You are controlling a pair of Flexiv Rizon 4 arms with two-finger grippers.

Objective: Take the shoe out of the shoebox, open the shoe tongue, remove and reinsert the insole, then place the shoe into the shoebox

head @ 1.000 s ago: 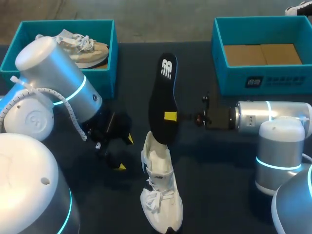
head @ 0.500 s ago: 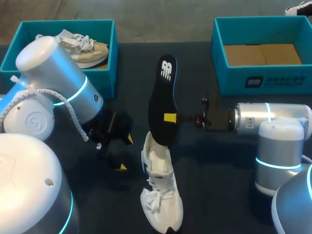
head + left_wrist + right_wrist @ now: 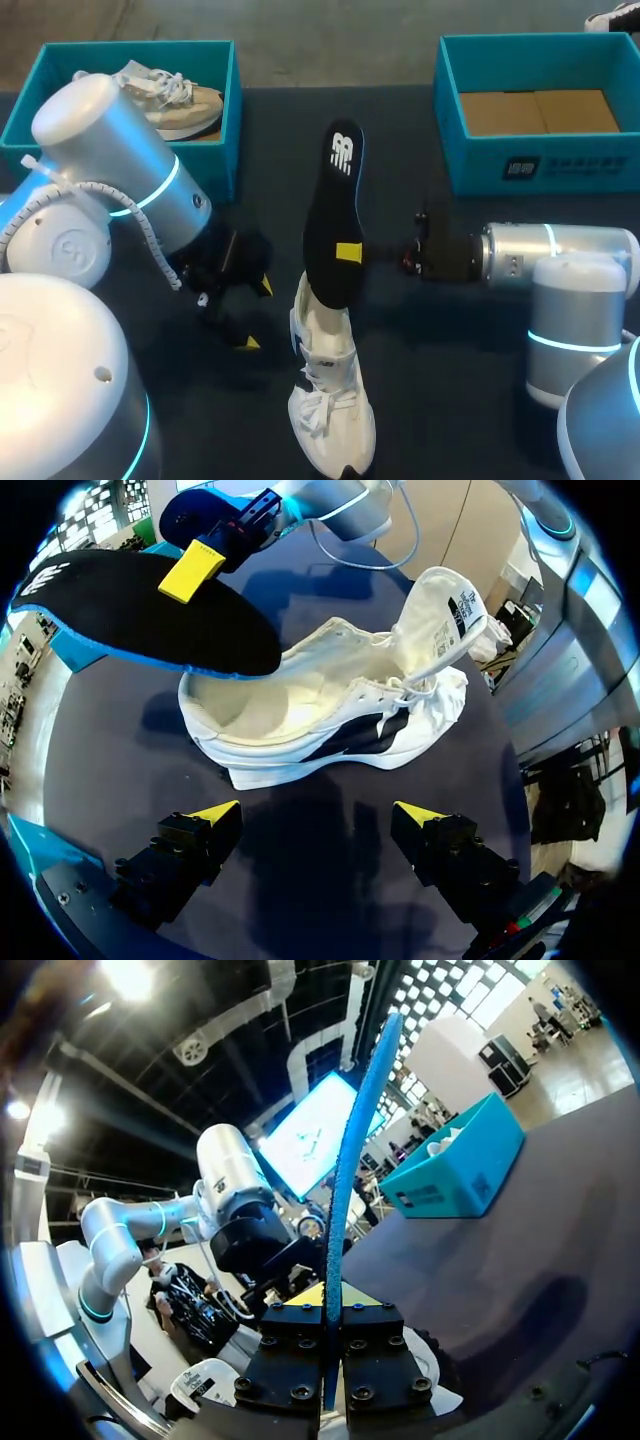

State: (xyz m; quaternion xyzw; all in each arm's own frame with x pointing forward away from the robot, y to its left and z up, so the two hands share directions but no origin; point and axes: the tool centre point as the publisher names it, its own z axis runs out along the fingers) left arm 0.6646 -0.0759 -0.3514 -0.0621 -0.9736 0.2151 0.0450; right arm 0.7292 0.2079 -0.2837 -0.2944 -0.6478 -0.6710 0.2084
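1. Dark counter [image 3: 420,400] with a teal box at each far corner. The left box [image 3: 140,46] has a beige shoe [image 3: 175,100] in it, and the right box [image 3: 480,165] shows a cardboard floor.
2. The white shoe [image 3: 330,400] is out on the counter, about mid-width on the robot's side and well apart from both boxes. Its long axis runs near-to-far: toe toward the robot, heel opening toward the boxes. In the left wrist view its tongue [image 3: 440,600] is flipped back, so the inside is wide open.
3. The black insole [image 3: 335,200] is up in the air, nearly in line with the shoe. Its logo end points away toward the boxes and its near end dips at the heel opening. Whether it touches the shoe there is hard to say.
4. The right gripper [image 3: 349,251] comes in from the right and is clamped on the insole about midway along. The right wrist view shows the insole edge-on [image 3: 345,1160], pinched between the fingers of that gripper [image 3: 328,1305].
5. The left gripper [image 3: 256,313] sits just left of the shoe with its fingers spread wide, holding nothing. From its own camera [image 3: 318,815] the shoe lies just ahead of the two tips.
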